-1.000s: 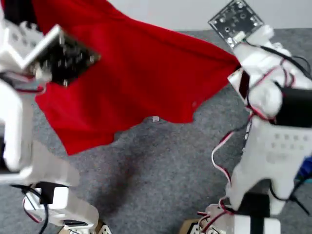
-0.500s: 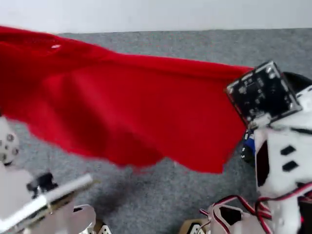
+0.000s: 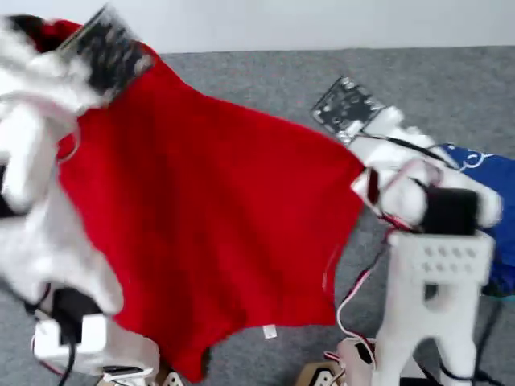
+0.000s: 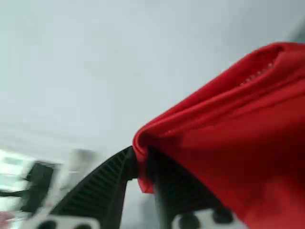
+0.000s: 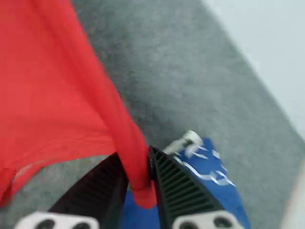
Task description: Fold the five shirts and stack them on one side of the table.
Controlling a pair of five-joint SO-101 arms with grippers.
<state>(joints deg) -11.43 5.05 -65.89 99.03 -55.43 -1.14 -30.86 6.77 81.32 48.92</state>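
Note:
A red shirt (image 3: 209,233) hangs spread in the air between the two arms, above the grey table (image 3: 265,80). My left gripper (image 4: 141,168) is shut on one edge of the red shirt (image 4: 238,129), raised high at the far left. My right gripper (image 5: 138,179) is shut on another edge of the red shirt (image 5: 52,95), at the right side of the table. A white tag (image 3: 269,331) hangs at the shirt's lower hem. A folded blue shirt (image 3: 487,201) lies on the table at the right, and the blue shirt (image 5: 209,186) sits off to the right of my right gripper, well below it.
Grey felt covers the table (image 5: 181,86); a pale wall (image 3: 322,24) stands behind its far edge. The arm bases and their cables (image 3: 354,281) crowd the near edge.
The shirt swung: from a wide stretched band across the table it now hangs longer toward the near edge. The left arm came down at the far left; the right arm moved inward.

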